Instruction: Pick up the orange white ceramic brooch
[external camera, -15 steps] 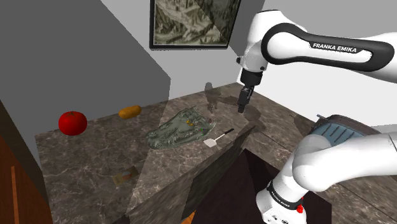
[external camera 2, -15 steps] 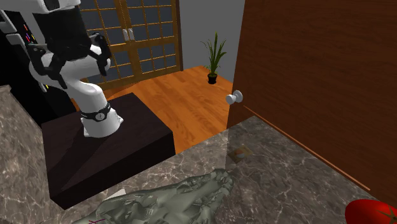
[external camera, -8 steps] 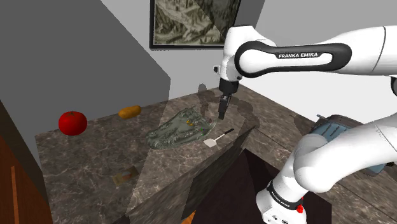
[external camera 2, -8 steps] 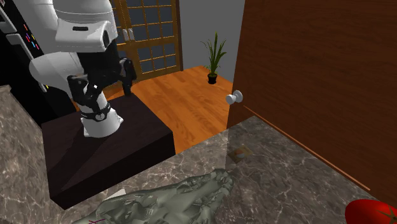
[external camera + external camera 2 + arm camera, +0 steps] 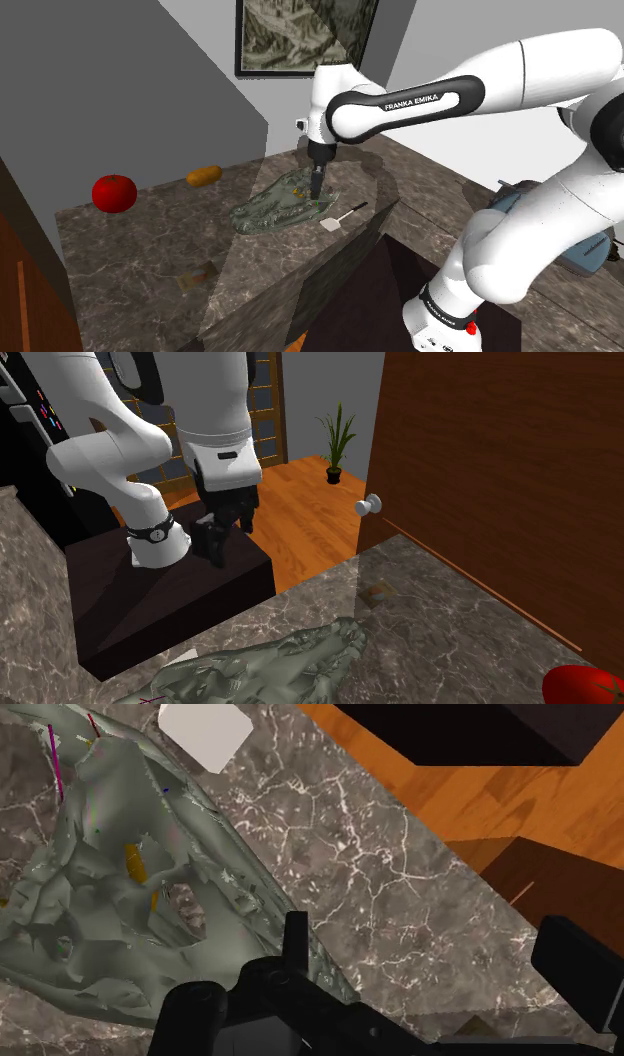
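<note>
Over on the dark marble counter point(image 5: 150, 240), the thing I'm taking for the brooch point(image 5: 283, 203) is that small orange-brown and whitish piece. It's lying flat near the edge, with a big crumpled grey-green piece and a little white paddle point(image 5: 334, 224) off to one side. I'm not 100% sure though, since there's also an orange lump point(image 5: 203, 177) further back near a red fruit point(image 5: 114, 192). So grabbing the wrong target is risk number one.

Risk two: the crumpled piece is wide, bumpy and low. If I come straight down from where the gripper point(image 5: 315, 188) sits now, I reckon one finger lands on the crinkled surface rather than beside it. Then I'd probably just shove or tip it, or pinch a ridge that slips out. In the wrist view one finger point(image 5: 293, 939) is over the crumpled piece's rim and the other hangs over bare marble, so the grasp isn't centred. The crumpled piece is also close to the counter's edge, so a push that way could knock it or the paddle off.

Gripper itself: jaws spread wide with nothing between them. As far as I can tell it hovers above the crumpled piece without touching.
</note>
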Tool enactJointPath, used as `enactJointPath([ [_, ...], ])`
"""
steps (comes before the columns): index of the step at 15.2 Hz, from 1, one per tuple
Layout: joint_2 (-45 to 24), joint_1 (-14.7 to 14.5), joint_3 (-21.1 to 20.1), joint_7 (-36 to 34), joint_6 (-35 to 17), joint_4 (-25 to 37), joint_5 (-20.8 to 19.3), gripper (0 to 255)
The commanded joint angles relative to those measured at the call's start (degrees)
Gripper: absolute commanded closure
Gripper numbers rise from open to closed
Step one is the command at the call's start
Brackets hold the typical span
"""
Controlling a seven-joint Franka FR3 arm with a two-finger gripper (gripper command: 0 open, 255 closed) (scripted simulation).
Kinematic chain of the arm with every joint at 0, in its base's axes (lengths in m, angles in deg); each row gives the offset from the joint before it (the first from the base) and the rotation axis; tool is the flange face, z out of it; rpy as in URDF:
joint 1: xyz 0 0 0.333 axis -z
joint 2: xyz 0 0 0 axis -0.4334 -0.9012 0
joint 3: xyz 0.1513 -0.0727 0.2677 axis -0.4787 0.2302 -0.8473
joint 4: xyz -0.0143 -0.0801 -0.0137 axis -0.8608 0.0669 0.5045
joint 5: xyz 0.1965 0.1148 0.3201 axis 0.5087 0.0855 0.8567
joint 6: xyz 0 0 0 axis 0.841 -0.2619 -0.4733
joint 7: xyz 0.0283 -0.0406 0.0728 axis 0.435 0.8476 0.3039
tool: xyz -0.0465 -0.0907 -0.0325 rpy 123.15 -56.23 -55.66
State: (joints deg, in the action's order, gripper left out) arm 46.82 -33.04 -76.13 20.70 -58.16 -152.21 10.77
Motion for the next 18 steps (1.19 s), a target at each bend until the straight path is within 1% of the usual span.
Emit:
enactJointPath([
  [1,-3.63,-0.86,-0.68,1.36,-2.82,1.21,-0.04,0],
  [9,-18.47,-4.03,-3.76,5.72,-11.02,9.07,-1.52,0],
  [18,-34.56,-8.21,-6.87,9.35,-16.54,20.69,-5.53,0],
])
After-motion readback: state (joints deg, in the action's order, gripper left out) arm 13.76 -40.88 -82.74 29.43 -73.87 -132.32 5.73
